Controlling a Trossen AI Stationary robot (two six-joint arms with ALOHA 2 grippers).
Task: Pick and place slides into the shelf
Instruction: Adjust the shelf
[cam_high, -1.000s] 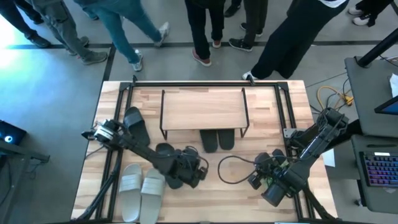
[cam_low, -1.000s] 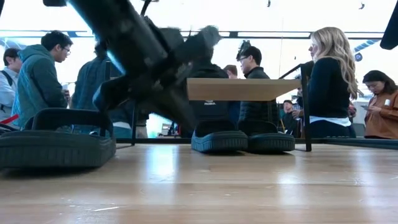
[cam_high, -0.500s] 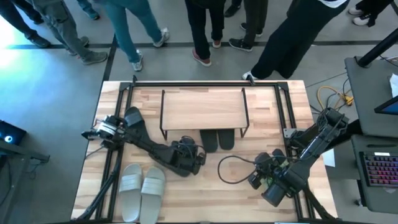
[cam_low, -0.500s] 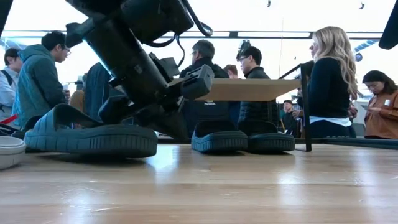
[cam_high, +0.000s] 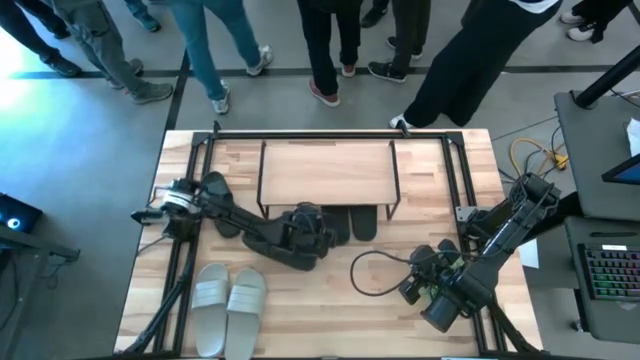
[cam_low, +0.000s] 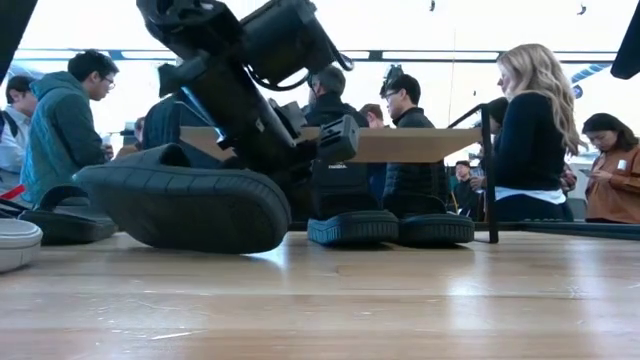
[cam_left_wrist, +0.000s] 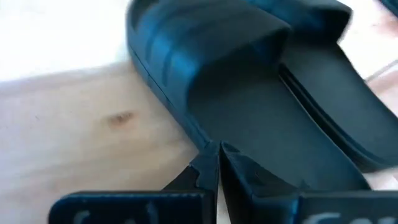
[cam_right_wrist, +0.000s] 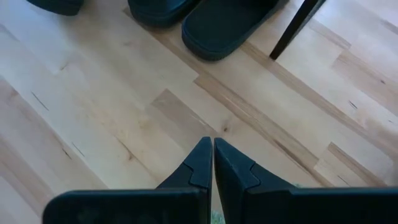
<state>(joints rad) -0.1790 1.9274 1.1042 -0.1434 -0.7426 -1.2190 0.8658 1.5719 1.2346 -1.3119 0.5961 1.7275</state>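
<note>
**Black slide pushed at the mouth of the shelf**

My left claw (cam_high: 303, 232) is shut and empty against a black slide (cam_low: 185, 205), just left of centre in the overhead frame, at the front edge of the shelf (cam_high: 327, 172). From table height its near end looks raised off the surface (cam_high: 350, 310). My wrist picture shows my fingertips (cam_left_wrist: 211, 168) closed tight along the slide's rim, with another dark slide touching it on the far side.

Two more black slides (cam_low: 390, 225) sit side by side under the shelf board, towards its right leg; the bay to their left is where I am crowding in. A fourth black slide (cam_high: 213, 196) lies near the left edge of the surface, beside my arm's base. The two pale slides (cam_high: 228, 303) lie together at the lower left, well apart from the shelf.

My right claw (cam_right_wrist: 213, 163) hangs over bare wood at the lower right, fingers pressed together and holding nothing; a shelf leg and two slide ends are ahead of it. A loop of black cable (cam_high: 378, 272) lies between the arms.

People (cam_low: 530, 140) stand beyond the far edge of the surface.
</note>
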